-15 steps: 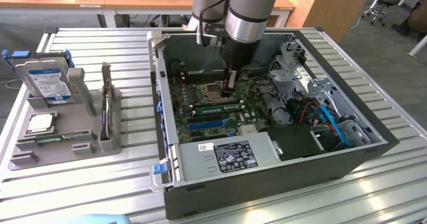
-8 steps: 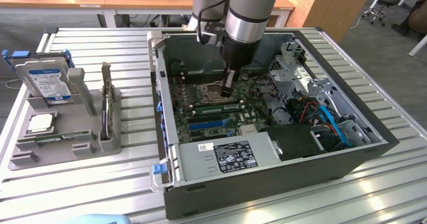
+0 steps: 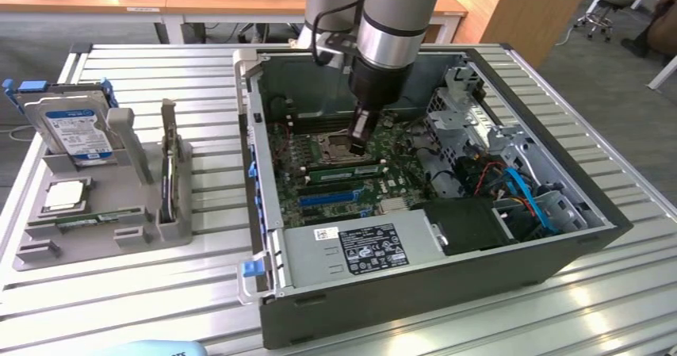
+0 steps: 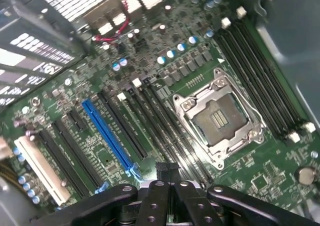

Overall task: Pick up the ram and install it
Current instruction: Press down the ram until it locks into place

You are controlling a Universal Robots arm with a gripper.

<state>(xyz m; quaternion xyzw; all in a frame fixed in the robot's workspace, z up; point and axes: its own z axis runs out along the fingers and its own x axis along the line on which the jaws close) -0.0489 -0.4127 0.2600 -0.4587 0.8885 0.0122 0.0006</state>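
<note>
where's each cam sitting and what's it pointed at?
Exterior view: off the arm, above, looking down at the open computer case, the parts tray on the exterior view's left; arm and gripper reach into the case.
Wrist view: on the wrist, looking down at the motherboard; gripper shut.
Shared: gripper, CPU socket, blue slot.

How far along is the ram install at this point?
Looks done: a ram stick sits along the memory slots beside the CPU socket, inside the computer case. In hand: the tool is shut and down at that stick, gripping nothing that I can see. Left: whether the stick is fully latched cannot be told. A second green stick lies in the grey tray.
</note>
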